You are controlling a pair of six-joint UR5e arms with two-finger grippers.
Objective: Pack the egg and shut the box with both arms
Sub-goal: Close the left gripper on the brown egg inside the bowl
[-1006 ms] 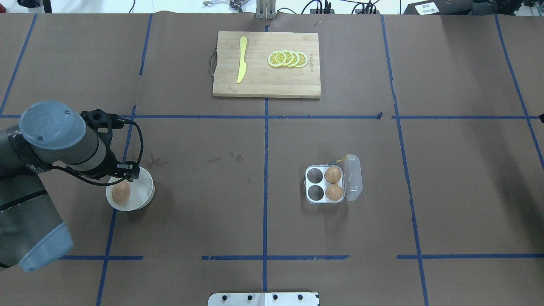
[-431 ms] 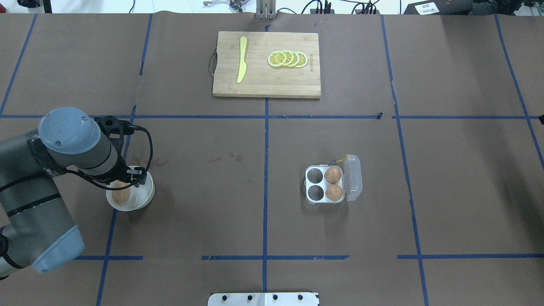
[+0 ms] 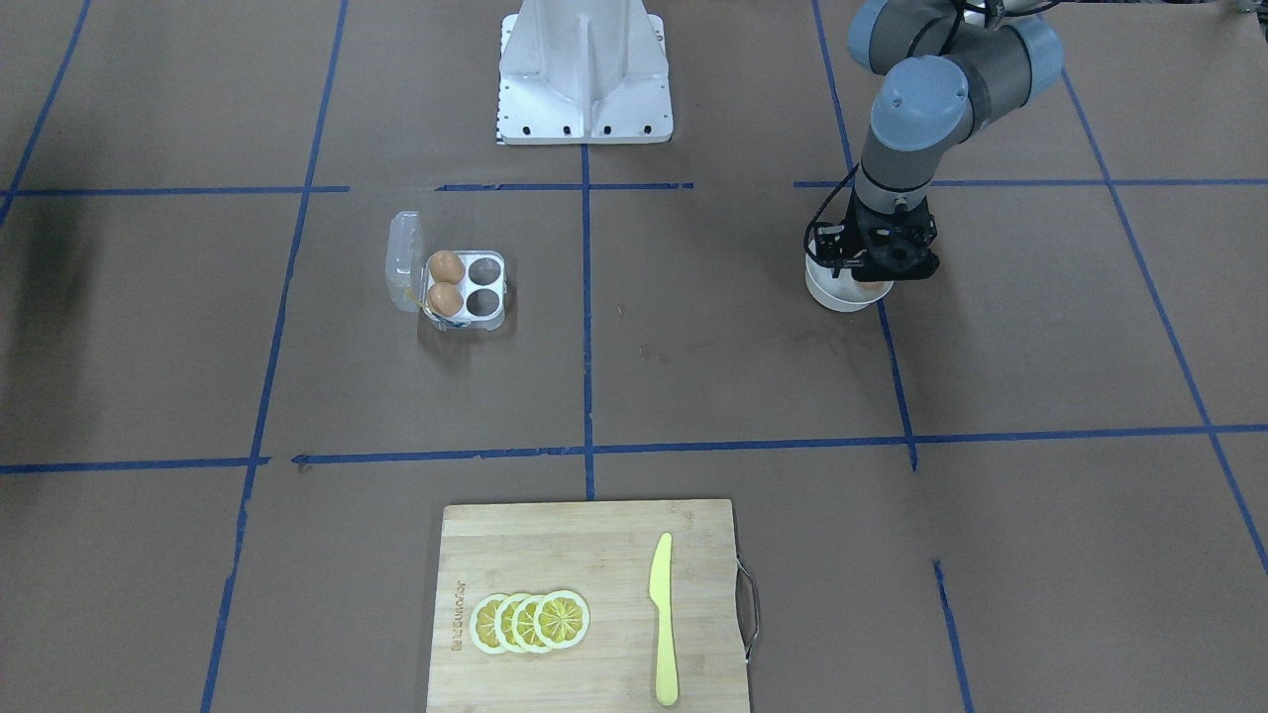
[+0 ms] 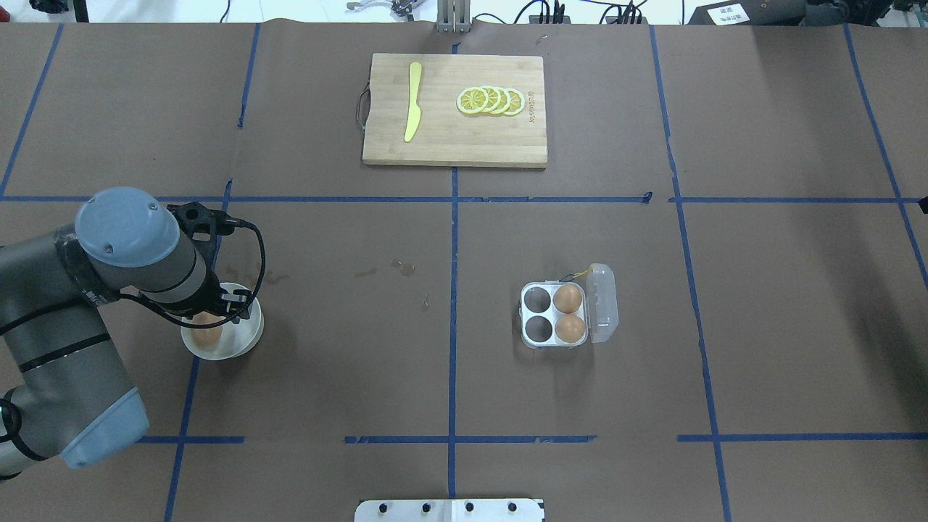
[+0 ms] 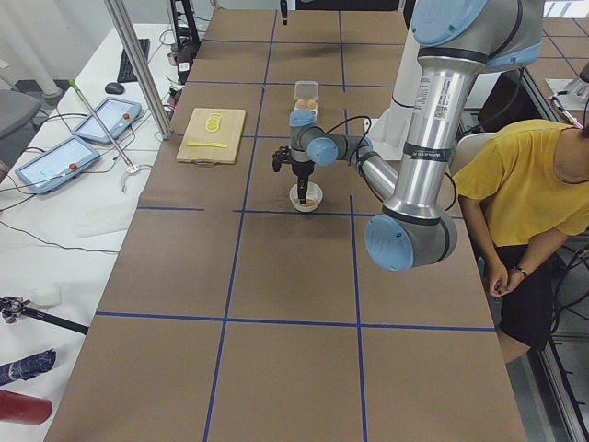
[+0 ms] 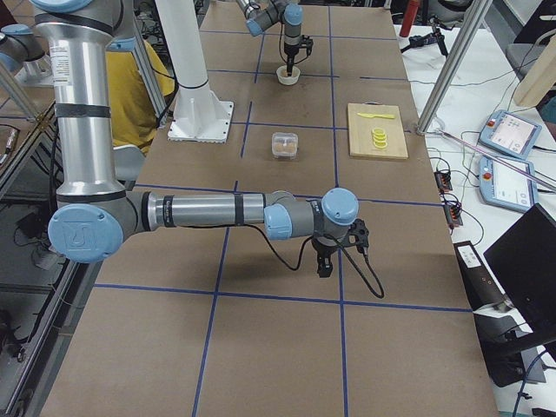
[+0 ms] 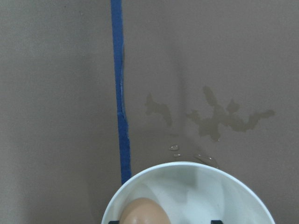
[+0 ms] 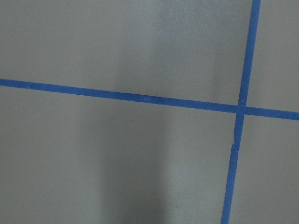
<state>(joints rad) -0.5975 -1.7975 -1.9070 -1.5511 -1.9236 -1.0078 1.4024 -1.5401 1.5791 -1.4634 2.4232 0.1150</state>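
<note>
My left gripper (image 3: 878,269) hangs in the white bowl (image 4: 248,328), jaws spread wide on either side of the egg (image 7: 145,212), which lies closer to one finger. The box (image 4: 538,330) sits well apart on the surface (image 4: 652,362), lid open, with two other eggs (image 4: 568,298) in the cups beside the lid. Whether my right gripper (image 6: 323,259) is wide or narrow, I cannot tell.

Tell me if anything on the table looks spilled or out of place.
Yes: a wet-looking stain darkens the brown paper just beyond the white bowl, with small droplets near its rim. Nothing else stands out.
</note>
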